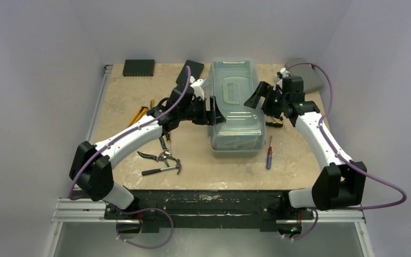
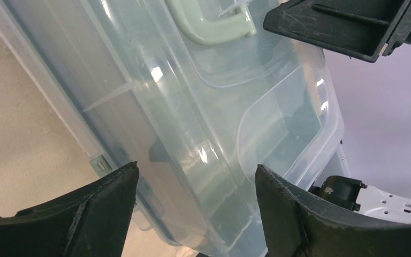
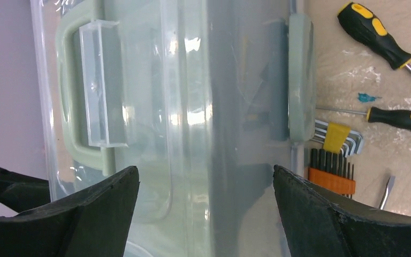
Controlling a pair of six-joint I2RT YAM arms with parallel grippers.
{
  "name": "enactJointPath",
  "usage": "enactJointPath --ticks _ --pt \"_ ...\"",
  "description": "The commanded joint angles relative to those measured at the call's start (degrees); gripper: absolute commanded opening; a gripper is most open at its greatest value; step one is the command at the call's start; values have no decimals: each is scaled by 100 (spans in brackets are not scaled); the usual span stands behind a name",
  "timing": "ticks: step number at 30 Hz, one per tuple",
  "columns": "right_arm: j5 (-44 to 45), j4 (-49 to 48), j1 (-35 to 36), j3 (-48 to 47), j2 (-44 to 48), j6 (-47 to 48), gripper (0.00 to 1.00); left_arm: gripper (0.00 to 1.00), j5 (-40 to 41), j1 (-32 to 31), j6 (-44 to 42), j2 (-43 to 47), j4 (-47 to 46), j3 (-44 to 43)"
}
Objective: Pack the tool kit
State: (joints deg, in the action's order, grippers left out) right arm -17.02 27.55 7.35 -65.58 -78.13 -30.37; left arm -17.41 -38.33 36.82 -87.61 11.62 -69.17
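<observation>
- Sage-green toolbox [image 1: 236, 145] held above the tabletop [image 1: 208, 172]; translucent lid [image 1: 242, 115] down, pale green handle [image 3: 67, 96] flat on top.
- Left gripper [image 1: 215, 111] and right gripper [image 1: 257, 95]: jaws released, flanking it.

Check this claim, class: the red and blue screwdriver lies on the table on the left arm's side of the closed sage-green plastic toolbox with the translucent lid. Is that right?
Not quite. The red and blue screwdriver lies on the table on the right arm's side of the closed sage-green plastic toolbox with the translucent lid, not the left. The top external view shows it.
</observation>
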Motion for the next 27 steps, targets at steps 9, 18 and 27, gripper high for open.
enactJointPath --ticks 9,18,27 --pt "112 233 1258 -212 -671 35 88 77 70 639 -284 1157 680 890" --pt "238 -97 2155 -693 -1435 -318 88 78 298 1121 -277 1886 927 1516" --pt "236 -369 3012 -1382 -2241 -708 88 79 1012 1484 -187 2713 1620 2008"
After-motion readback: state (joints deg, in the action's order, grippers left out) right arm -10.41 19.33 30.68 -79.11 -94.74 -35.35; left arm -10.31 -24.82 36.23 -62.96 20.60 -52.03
